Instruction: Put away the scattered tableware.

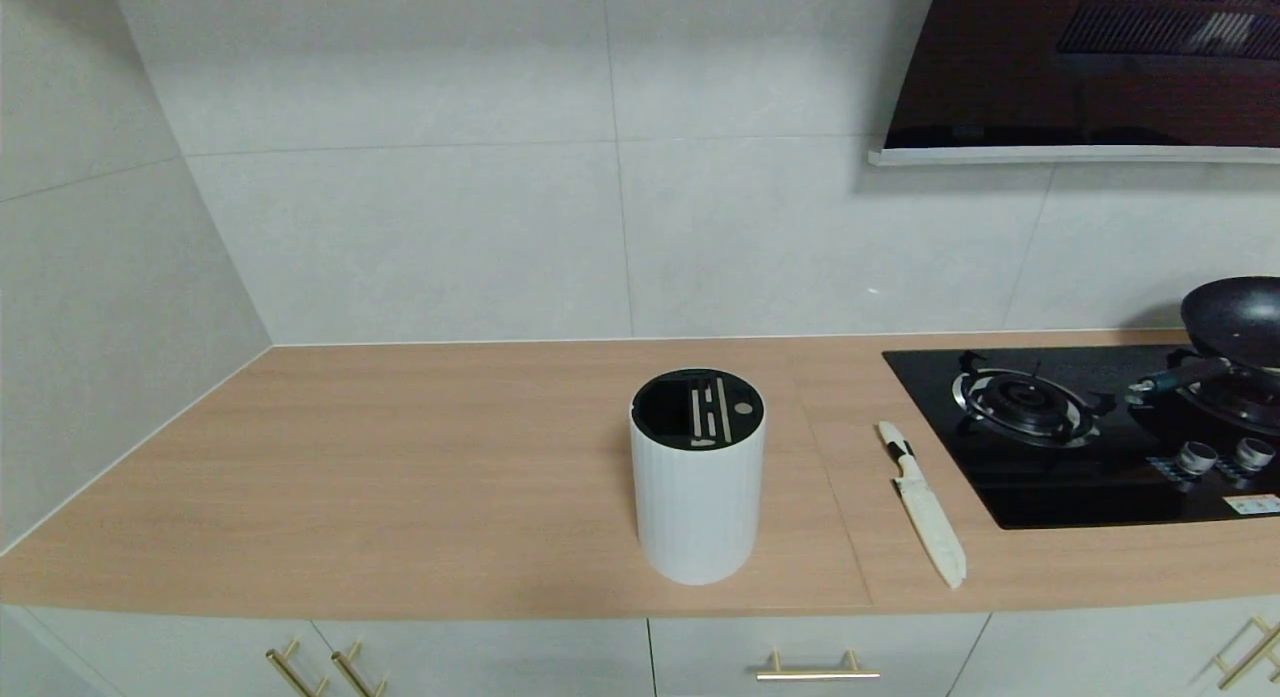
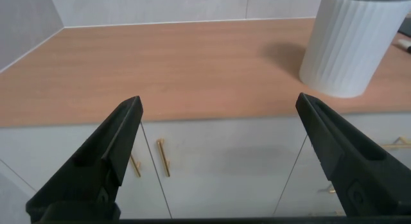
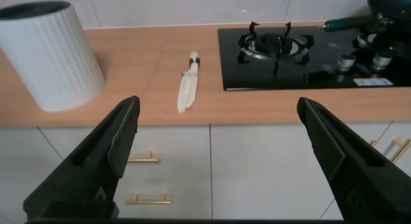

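The left hand (image 2: 217, 105) is hanging wide open with nothing between its two dark fingers (image 2: 112, 150). It is facing the white cabinet fronts (image 2: 225, 166) just below the front edge of the wooden surface (image 2: 180, 63). The right hand (image 3: 218, 105) is likewise gaping wide and gripping nothing, and it is also sitting low before the cabinet doors.

Out past the left hand, a white ribbed holder (image 2: 350, 47) is standing upright on the surface, near its front edge. In the head view the holder's (image 1: 697, 477) dark top is showing a wide opening and several narrow slots.

Beyond the right hand, the knife (image 3: 188, 89) is lying flat on the surface, between the holder (image 3: 54, 54) and the black hob (image 3: 308, 47) and touching neither. In the head view the knife's (image 1: 922, 517) long axis is running from the wall side toward the front edge, leaning a little toward the robot's right. Its narrow end with the dark mark is pointing at the wall. Its broader pale end is pointing at the front edge and stopping just short of it.

A dark pan (image 1: 1235, 322) is sitting on the hob's far right burner, under a range hood (image 1: 1080, 67).
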